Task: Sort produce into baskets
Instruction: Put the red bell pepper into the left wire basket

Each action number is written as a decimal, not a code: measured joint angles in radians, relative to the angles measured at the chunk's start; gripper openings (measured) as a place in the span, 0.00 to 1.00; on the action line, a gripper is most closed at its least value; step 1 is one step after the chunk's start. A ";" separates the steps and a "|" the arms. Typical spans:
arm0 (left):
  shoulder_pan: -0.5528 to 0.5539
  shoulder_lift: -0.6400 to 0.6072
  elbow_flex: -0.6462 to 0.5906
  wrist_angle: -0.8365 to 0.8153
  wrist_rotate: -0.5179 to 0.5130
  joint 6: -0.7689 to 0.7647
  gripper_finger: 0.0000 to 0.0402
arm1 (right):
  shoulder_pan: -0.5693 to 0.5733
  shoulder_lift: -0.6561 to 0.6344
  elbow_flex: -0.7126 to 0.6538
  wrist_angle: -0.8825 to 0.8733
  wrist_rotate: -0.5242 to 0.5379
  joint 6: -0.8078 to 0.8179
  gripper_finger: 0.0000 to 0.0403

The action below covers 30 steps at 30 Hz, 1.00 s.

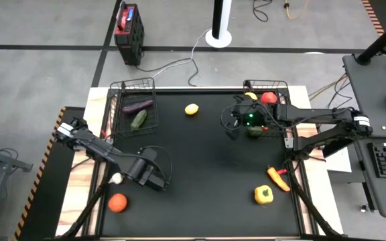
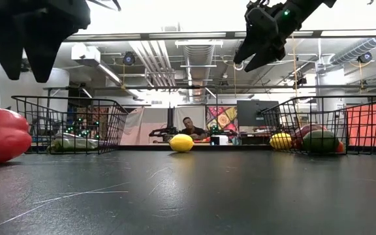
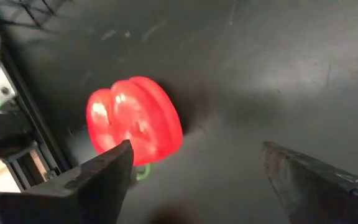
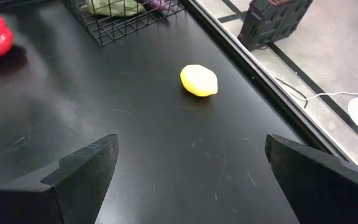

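Observation:
My left gripper [image 1: 155, 178] hangs open and empty above the table's near left part; in its wrist view [image 3: 194, 171] a red pepper [image 3: 135, 121] lies on the table beyond its fingers. That pepper [image 1: 117, 202] lies in the left middle of the table. My right gripper [image 1: 231, 122] is open and empty, raised beside the right basket [image 1: 285, 86], facing a yellow lemon [image 4: 199, 81] on the table [image 1: 191, 109]. The left basket [image 1: 116, 110] holds a purple eggplant [image 1: 137, 106] and a green cucumber [image 1: 139, 119]. The right basket holds a red tomato [image 1: 268, 98], a lemon [image 1: 250, 96] and a green piece [image 1: 254, 131].
A white garlic [image 1: 116, 178] lies left of my left gripper. A yellow pepper [image 1: 263, 195] and an orange-red piece [image 1: 278, 178] lie at the near right. A red-and-black box [image 1: 129, 30] stands on the floor beyond the table. A person [image 2: 188, 125] sits in the room behind.

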 joint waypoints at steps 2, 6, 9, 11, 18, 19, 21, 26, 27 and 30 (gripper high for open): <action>-0.002 0.000 0.005 0.004 0.018 -0.002 0.85 | 0.000 0.000 0.000 0.000 0.000 0.000 0.98; -0.003 0.001 0.009 -0.017 0.062 -0.061 0.86 | 0.000 0.000 0.000 0.000 0.000 -0.002 0.98; 0.000 0.001 -0.017 -0.082 0.096 -0.125 0.86 | 0.000 0.000 0.000 -0.001 0.000 -0.002 0.98; 0.001 0.001 -0.037 -0.093 0.115 -0.138 0.86 | 0.000 0.000 0.000 -0.001 0.000 -0.002 0.98; 0.004 0.001 -0.100 -0.068 0.117 -0.142 0.85 | 0.000 0.000 0.000 -0.001 -0.001 -0.002 0.98; 0.004 0.001 -0.109 -0.067 0.117 -0.142 0.85 | 0.000 0.000 0.000 -0.001 -0.001 -0.002 0.98; 0.007 0.001 -0.124 -0.062 0.117 -0.141 0.85 | 0.000 0.000 0.000 -0.001 -0.002 -0.002 0.98; 0.016 0.000 -0.158 -0.019 0.115 -0.126 0.85 | 0.000 0.000 0.000 -0.001 -0.004 -0.002 0.98; 0.018 0.000 -0.168 -0.002 0.115 -0.119 0.85 | 0.000 0.000 0.000 -0.001 -0.004 -0.002 0.98; 0.023 -0.002 -0.194 0.029 0.115 -0.113 0.85 | 0.000 0.000 0.000 -0.001 -0.004 -0.002 0.98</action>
